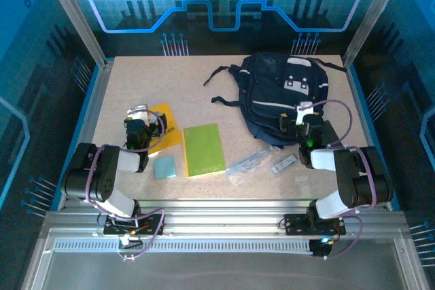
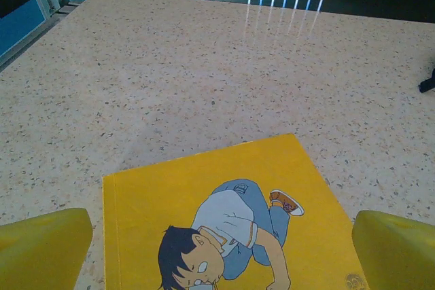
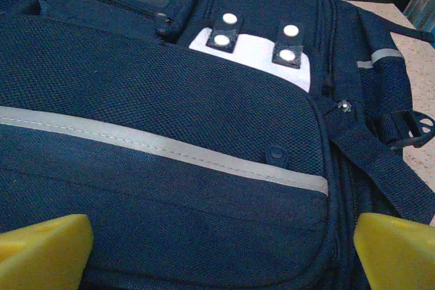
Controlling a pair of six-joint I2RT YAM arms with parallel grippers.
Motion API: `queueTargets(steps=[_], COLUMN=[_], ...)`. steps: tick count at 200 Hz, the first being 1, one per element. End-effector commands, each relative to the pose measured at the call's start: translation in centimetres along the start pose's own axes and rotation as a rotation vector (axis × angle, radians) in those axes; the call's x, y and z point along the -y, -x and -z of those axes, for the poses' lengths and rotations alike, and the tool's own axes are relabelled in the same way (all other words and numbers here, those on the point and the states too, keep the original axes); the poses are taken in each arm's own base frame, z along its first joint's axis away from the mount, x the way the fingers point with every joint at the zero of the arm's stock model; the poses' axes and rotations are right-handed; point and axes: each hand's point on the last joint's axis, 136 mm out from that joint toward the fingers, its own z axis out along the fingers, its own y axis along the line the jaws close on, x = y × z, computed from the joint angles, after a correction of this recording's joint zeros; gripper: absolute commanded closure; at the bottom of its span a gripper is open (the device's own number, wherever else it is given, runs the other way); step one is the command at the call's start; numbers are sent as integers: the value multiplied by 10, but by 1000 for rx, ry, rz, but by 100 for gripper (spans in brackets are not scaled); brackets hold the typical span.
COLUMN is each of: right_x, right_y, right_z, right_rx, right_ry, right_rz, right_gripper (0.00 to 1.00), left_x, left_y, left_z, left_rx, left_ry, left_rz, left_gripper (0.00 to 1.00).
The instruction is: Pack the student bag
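Note:
The student bag lies flat at the back right of the table, dark navy with light-grey stripes and a white patch. My right gripper hovers at its near edge, open, its yellow fingertips wide apart over the bag's front pocket. My left gripper stands open over a yellow book with a cartoon boy on its cover, nothing between its fingers. A green notebook lies in the middle of the table.
A small light-blue pad lies near the left arm. Clear plastic packets and a small white item lie in front of the bag. Black straps trail left of the bag. Metal frame posts flank the table.

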Motion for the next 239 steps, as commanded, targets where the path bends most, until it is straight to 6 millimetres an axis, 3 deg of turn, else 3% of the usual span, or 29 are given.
queueTargets(steps=[1,155,184,202,239], right_x=[-3,-3,-1,12,17], right_y=[4,4,15,34,56], right_z=[0,0,2,3,7], right_rx=[15,16,-29,-119,-269], right_ry=[10,19,4,-63,-93], right_rz=[-3,-6,-1,-27,-123], right_gripper=[0,0,0,0,0], left_x=[3,0,5,11,41], left_y=[8,11,30,52,79], left_z=[-3,0,10,17,22], left_rx=[18,25,23,7,-101], left_ry=[-5,9,19,62,15], left_rz=[-17,-12,-38,-76,108], left_gripper=[1,1,1,1,1])
